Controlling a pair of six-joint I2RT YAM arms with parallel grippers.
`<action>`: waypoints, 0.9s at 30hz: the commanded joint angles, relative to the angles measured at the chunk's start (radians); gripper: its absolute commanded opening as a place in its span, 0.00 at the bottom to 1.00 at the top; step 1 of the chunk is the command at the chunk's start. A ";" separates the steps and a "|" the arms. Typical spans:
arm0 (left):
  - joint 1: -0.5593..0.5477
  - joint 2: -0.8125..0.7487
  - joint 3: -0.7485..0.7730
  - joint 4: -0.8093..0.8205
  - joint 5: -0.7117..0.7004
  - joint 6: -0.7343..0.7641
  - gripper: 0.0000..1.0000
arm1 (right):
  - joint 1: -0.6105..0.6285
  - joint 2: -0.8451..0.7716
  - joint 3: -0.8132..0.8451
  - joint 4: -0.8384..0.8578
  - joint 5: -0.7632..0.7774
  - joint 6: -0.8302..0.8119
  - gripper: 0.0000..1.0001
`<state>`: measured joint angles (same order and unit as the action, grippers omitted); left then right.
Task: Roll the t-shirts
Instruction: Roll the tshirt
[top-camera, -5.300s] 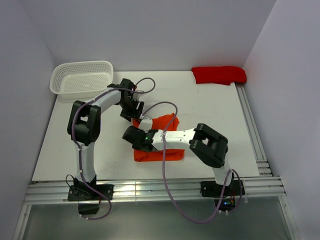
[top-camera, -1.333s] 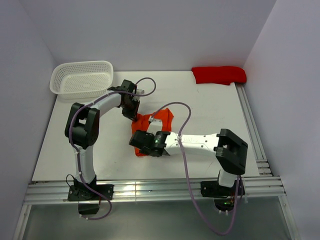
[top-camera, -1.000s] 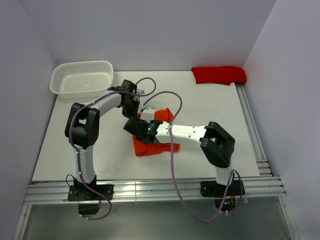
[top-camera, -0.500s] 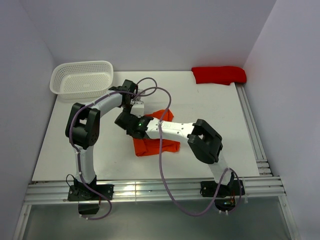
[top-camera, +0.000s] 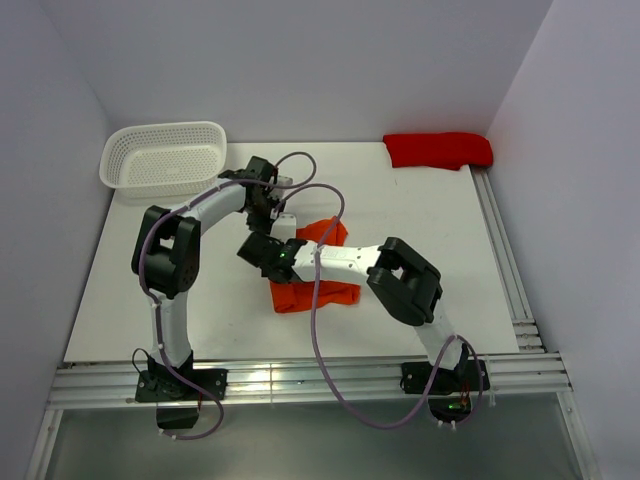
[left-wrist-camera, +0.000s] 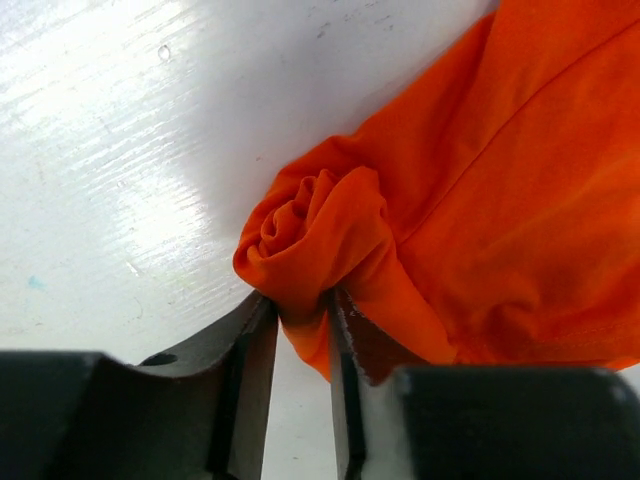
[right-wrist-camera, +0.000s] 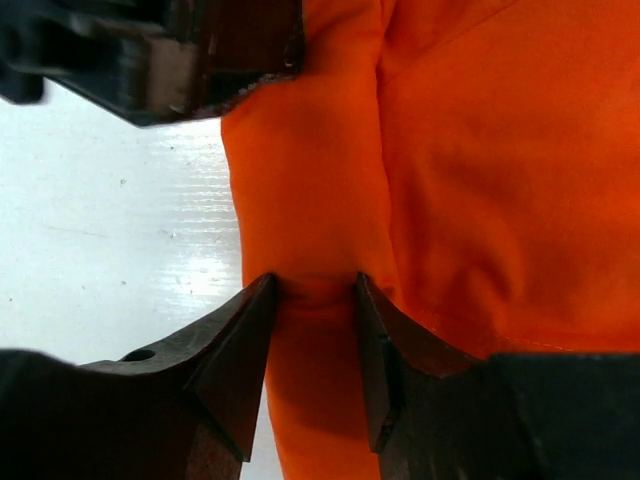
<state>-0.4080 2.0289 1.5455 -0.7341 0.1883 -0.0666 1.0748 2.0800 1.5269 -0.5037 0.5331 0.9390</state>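
We find the orange shirt (top-camera: 338, 294) lying crumpled near the middle of the table (top-camera: 430, 230), beneath both arms. The left pincer (left-wrist-camera: 298, 302) is partly open around a tightly rolled end of the shirt, with fabric between its fingers. The right pincer (right-wrist-camera: 313, 290) is open over a raised fold of the same shirt, just beside the left one. A white basket (top-camera: 160, 160) stands at the far left corner. A red cloth (top-camera: 438, 150) lies at the far right corner, well apart from the shirt.
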 joint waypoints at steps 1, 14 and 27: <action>-0.005 0.016 0.053 0.002 0.017 0.005 0.37 | 0.007 -0.008 -0.039 -0.032 -0.027 0.027 0.47; 0.008 0.050 0.157 -0.056 0.102 0.030 0.56 | -0.004 -0.038 -0.089 0.030 -0.096 0.023 0.60; 0.008 0.080 0.160 -0.074 0.079 0.030 0.52 | -0.024 -0.029 -0.091 0.088 -0.160 -0.028 0.65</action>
<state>-0.4023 2.0987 1.6699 -0.7853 0.2489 -0.0460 1.0534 2.0533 1.4506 -0.4049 0.4313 0.9226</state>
